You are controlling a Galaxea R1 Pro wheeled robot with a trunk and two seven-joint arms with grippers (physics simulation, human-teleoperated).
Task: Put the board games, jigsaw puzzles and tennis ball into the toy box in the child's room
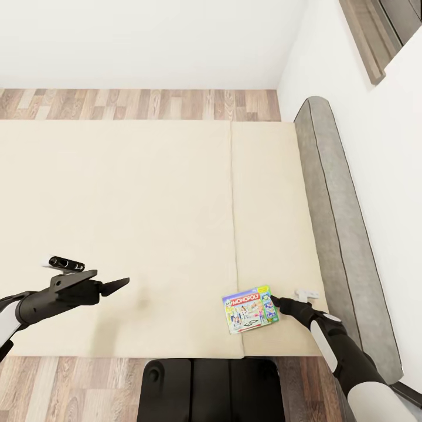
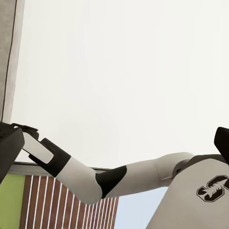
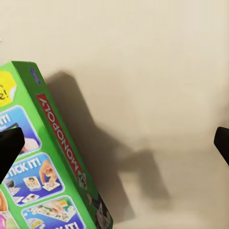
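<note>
Green-edged, the Monopoly box (image 1: pixel 250 309) lies flat on the cream bed (image 1: pixel 146 205) right at the right gripper (image 1: pixel 275 302), whose wide jaws straddle one side edge, long axis across them, while the left gripper (image 1: pixel 114 286) hangs well apart, its jaw state unclear.

Bed (image 2: pixel 124 71): its wide cream mattress lies ahead of my right wrist camera.
My pincer tips: dark, one at each side edge (image 2: pixel 7 148), set well apart.
My right arm (image 2: pixel 95 176): white with black joints, reaching across.
My trunk (image 2: pixel 200 195): grey, with a black S emblem.
Floor (image 2: pixel 52 205): striped wood planks.
</note>
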